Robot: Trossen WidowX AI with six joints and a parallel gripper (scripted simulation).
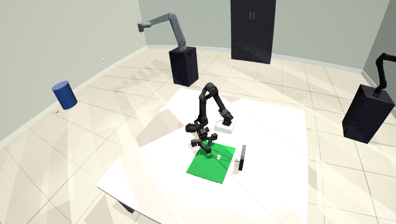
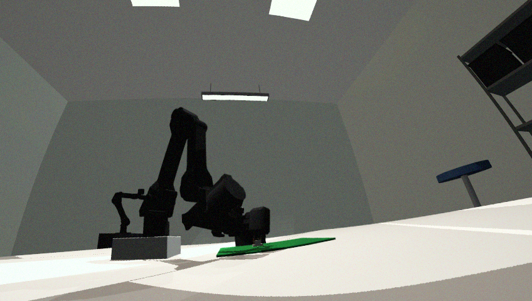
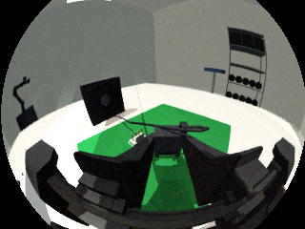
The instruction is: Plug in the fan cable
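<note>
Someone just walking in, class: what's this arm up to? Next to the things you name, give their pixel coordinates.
The arm's end effector (image 1: pixel 208 150) (image 3: pixel 168 136) is shut on the black plug (image 3: pixel 168 134) of the fan's cable, over the green board (image 1: pixel 210 166) (image 2: pixel 287 244) (image 3: pixel 164 114). The plug is not on the white header (image 1: pixel 219 157) (image 3: pixel 137 139), and the fan (image 1: pixel 242 157) (image 3: pixel 102 101) stands beside the board.
</note>
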